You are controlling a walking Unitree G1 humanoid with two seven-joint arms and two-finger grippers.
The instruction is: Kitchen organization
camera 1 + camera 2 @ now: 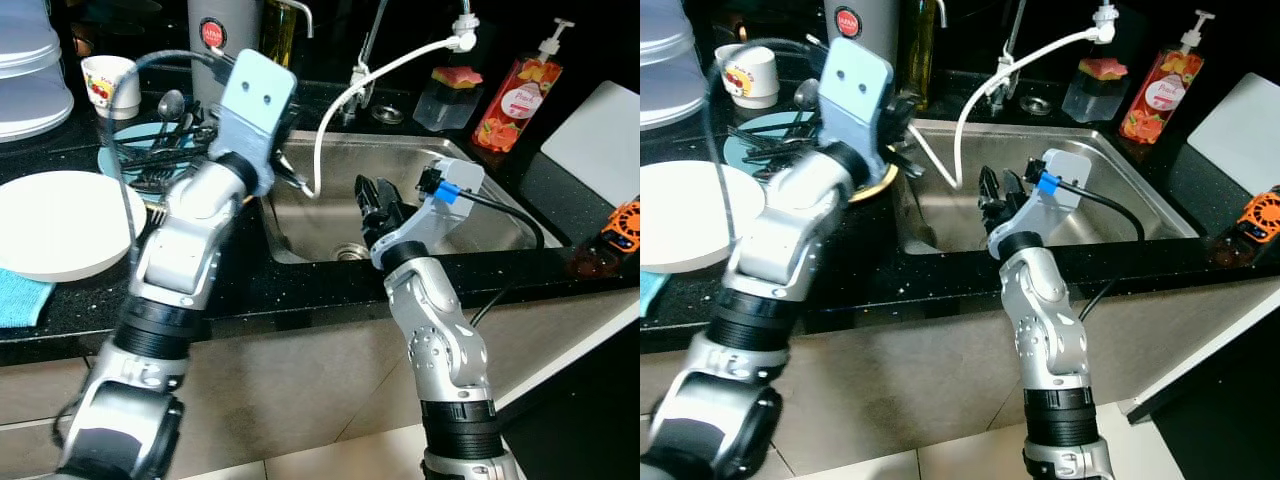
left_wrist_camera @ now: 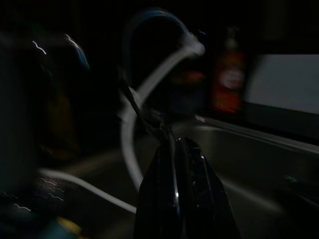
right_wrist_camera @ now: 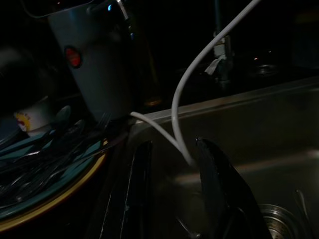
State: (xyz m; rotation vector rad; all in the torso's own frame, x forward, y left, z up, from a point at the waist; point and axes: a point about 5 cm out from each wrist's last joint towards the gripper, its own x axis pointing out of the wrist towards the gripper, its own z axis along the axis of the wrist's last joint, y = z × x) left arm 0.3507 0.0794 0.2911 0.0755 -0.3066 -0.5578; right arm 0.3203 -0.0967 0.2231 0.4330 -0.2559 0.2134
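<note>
Nearest, the right hand (image 3: 172, 194) hovers over the stainless steel sink (image 1: 480, 235), fingers parted and empty. The left hand (image 2: 179, 164), pinched closed on a thin utensil (image 2: 133, 102), reaches sinkward. Behind, on the black bench (image 1: 300, 285), cutlery (image 1: 165, 140) awaits sorting on a blue plate (image 1: 125, 135).

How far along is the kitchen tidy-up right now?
Early. The white plate sits on the counter. The left gripper holds a thin utensil at the sink's edge; the right gripper hangs open over the basin. A pile of cutlery remains on its plate.
</note>
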